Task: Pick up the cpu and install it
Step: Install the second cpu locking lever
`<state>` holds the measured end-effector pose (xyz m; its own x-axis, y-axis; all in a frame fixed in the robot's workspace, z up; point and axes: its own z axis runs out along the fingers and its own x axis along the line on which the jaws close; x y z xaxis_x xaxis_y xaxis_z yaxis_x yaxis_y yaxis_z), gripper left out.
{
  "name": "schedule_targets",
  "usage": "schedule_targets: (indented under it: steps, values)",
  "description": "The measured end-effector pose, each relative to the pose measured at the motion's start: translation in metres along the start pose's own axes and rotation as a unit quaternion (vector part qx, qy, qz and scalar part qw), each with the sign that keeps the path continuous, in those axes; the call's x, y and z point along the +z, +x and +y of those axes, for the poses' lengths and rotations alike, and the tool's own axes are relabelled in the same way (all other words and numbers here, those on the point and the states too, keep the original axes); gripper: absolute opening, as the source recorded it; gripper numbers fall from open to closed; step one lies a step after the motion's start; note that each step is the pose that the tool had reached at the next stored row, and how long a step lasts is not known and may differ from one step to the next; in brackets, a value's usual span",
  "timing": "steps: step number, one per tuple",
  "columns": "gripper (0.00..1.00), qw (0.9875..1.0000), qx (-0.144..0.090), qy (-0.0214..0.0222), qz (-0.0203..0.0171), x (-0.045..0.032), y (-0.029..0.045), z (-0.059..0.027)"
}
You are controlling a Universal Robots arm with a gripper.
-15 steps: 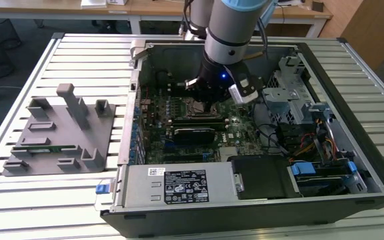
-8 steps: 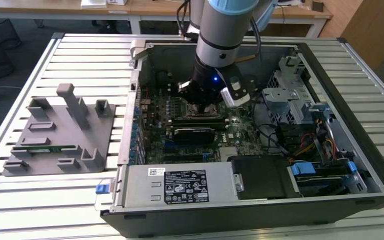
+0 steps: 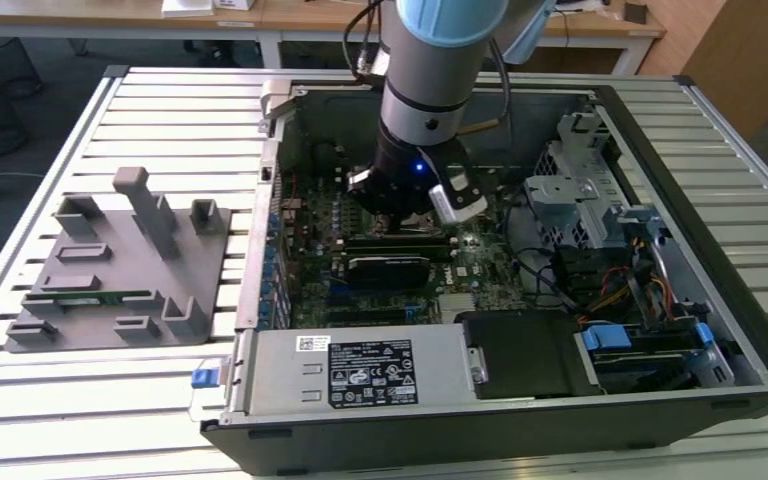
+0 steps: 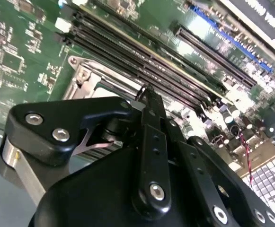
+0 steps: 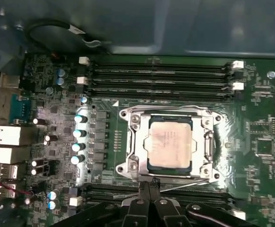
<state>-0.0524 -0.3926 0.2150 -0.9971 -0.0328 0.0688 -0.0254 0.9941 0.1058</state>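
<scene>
Looking across the exterior view, we see a slatted metal table [image 3: 131, 400] carrying an open computer case [image 3: 704, 330], with wooden desks [image 3: 304, 15] and a dark floor behind it. On the exterior view's left, well apart from the case, lies a grey fixture [image 3: 117, 270] with upright blocks; a thin green stick rests in one of its slots. Inside the case we find the green motherboard [image 5: 265, 137], a drive cage and bundled cables. The arm [image 3: 431, 90] reaches down into the case. In the first wrist view the cpu [image 5: 170, 143] sits flat inside the metal socket frame [image 5: 132, 142], between rows of black memory slots [image 5: 161, 78]. The gripper [image 5: 149, 185] hovers just beside the socket's edge, its fingertips pressed together with nothing held.
</scene>
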Motion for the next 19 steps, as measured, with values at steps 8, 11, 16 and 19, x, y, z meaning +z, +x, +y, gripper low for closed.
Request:
schedule_targets:
  steps: [8, 11, 16, 19]
  values:
    - [0.11, 1.0, 0.0, -0.0061, -0.0002, 0.0031, 0.0057, -0.003]
    - [0.11, 0.9999, -0.001, -0.0126, -0.0003, 0.0047, 0.0087, -0.005]
    - [0.11, 0.9995, -0.002, -0.0306, -0.0008, 0.0057, 0.0109, -0.0085]
    - [0.11, 0.9994, -0.002, -0.0336, -0.0008, 0.0055, 0.0112, -0.0128]
